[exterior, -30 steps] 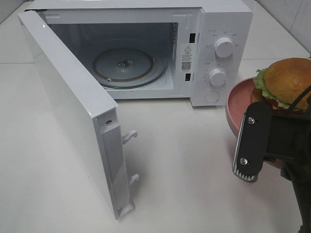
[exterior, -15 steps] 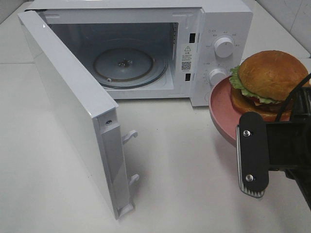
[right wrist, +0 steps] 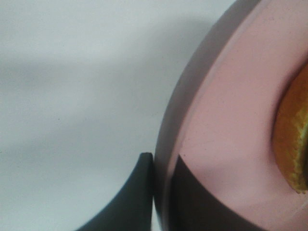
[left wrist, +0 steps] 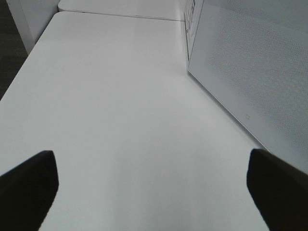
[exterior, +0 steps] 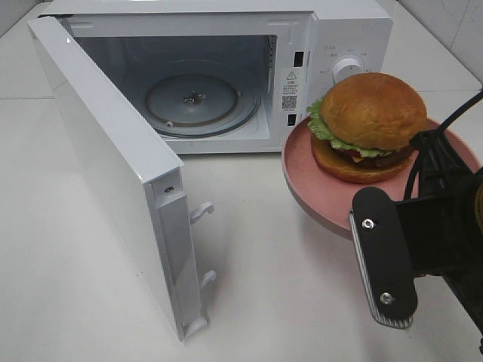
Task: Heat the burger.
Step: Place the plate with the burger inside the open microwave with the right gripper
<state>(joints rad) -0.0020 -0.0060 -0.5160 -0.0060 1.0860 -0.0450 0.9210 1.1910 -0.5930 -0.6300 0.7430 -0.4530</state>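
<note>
The burger, with a glossy brown bun and a green lettuce frill, sits on a pink plate held in the air in front of the microwave's control panel. My right gripper is shut on the plate's near rim. The right wrist view shows its fingers pinching the plate rim, with the burger at the frame's edge. My left gripper stands open over bare table beside the microwave door; it does not show in the exterior high view.
The white microwave stands at the back with its door swung wide toward the front left. The glass turntable inside carries nothing. A knob shows just above the burger.
My right gripper has carried the plate and burger leftward from the right edge, and they now hang in front of the control panel. The left gripper has not changed.
</note>
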